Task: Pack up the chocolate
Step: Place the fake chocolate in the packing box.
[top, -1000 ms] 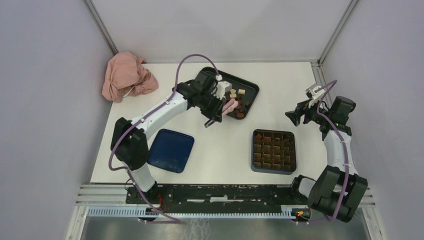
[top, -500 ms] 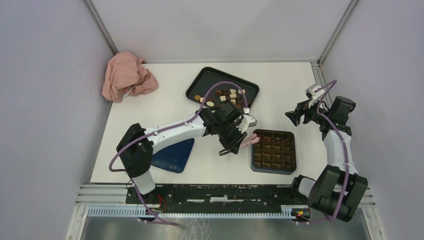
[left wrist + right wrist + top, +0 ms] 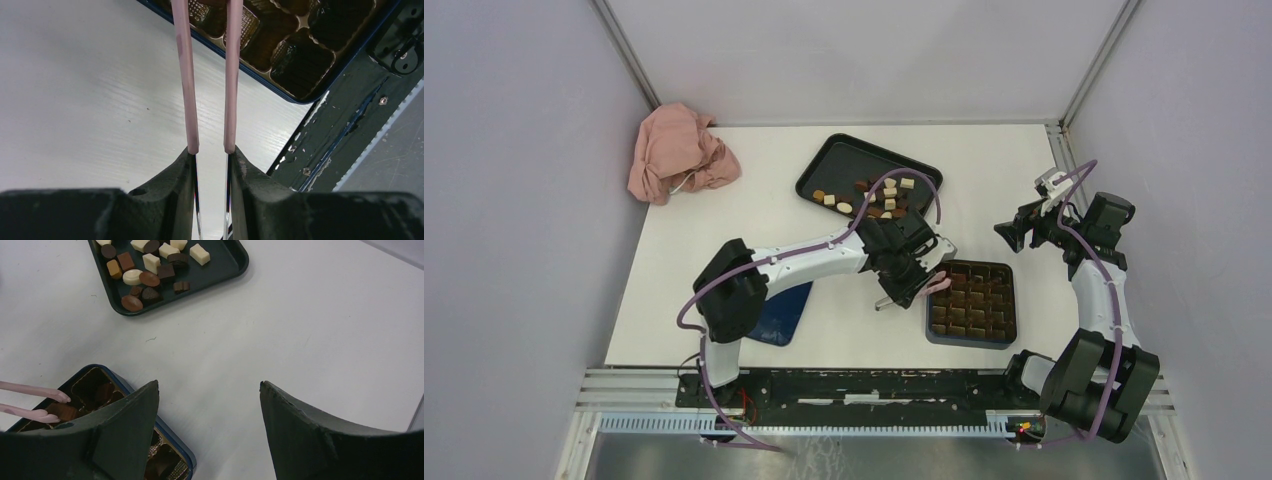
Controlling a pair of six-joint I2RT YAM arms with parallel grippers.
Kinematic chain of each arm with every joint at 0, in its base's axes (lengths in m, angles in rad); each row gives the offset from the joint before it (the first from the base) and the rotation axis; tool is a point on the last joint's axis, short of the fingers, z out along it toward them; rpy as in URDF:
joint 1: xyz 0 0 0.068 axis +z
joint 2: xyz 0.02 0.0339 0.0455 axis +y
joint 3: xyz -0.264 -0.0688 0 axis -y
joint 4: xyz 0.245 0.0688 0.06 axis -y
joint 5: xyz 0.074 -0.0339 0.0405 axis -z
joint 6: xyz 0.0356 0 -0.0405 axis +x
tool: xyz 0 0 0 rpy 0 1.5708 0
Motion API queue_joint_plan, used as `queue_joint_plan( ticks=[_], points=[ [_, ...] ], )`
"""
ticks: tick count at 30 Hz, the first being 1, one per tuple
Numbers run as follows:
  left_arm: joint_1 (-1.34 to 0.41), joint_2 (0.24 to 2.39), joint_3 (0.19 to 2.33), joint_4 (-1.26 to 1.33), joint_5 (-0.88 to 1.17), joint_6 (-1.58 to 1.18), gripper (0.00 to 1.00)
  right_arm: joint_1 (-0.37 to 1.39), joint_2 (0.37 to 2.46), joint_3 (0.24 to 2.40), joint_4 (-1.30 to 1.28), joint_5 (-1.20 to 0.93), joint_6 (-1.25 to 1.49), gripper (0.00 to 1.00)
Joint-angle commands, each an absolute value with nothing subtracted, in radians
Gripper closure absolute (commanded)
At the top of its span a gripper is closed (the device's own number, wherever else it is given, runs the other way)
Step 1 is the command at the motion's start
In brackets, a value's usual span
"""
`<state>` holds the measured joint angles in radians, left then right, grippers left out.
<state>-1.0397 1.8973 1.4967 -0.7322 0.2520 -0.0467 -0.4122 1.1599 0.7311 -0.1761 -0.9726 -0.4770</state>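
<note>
Left wrist view: pink tongs [image 3: 186, 75] cut off at top edge, tips unseen. Top view: my left arm [image 3: 804, 258] covers part of the blue lid [image 3: 784, 310]; chocolate [image 3: 845, 208] shapes too small to tell.

Top cam: high, looks down on whole table [image 3: 754, 200]; L wrist close, R wrist farther; all share box [image 3: 970, 341].

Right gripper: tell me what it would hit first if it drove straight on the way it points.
Most likely the bare white table, between the blue box and the black tray. The open right gripper frames only tabletop in its wrist view; depth is unclear.
</note>
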Motion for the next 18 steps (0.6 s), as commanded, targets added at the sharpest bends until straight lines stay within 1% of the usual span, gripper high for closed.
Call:
queue_joint_plan(
  ticks=[1,3,5,18],
  points=[
    [-1.050,1.912,1.556,-0.771,0.207,-0.042,0.77,-0.410,1.158,0.770,-0.165,-0.998,-0.494,0.21],
    [-1.052,1.914,1.559,-0.778,0.199,-0.040,0.72,-0.410,1.158,0.770,-0.165,-0.999,-0.495,0.21],
    [-1.056,1.915,1.559,-0.779,0.198,-0.040,0.69,-0.410,1.158,0.772,-0.165,-1.000,-0.495,0.21],
    [-1.059,1.911,1.574,-0.782,0.214,-0.043,0.64,-0.410,1.157,0.772,-0.169,-1.000,-0.497,0.21]
  ],
)
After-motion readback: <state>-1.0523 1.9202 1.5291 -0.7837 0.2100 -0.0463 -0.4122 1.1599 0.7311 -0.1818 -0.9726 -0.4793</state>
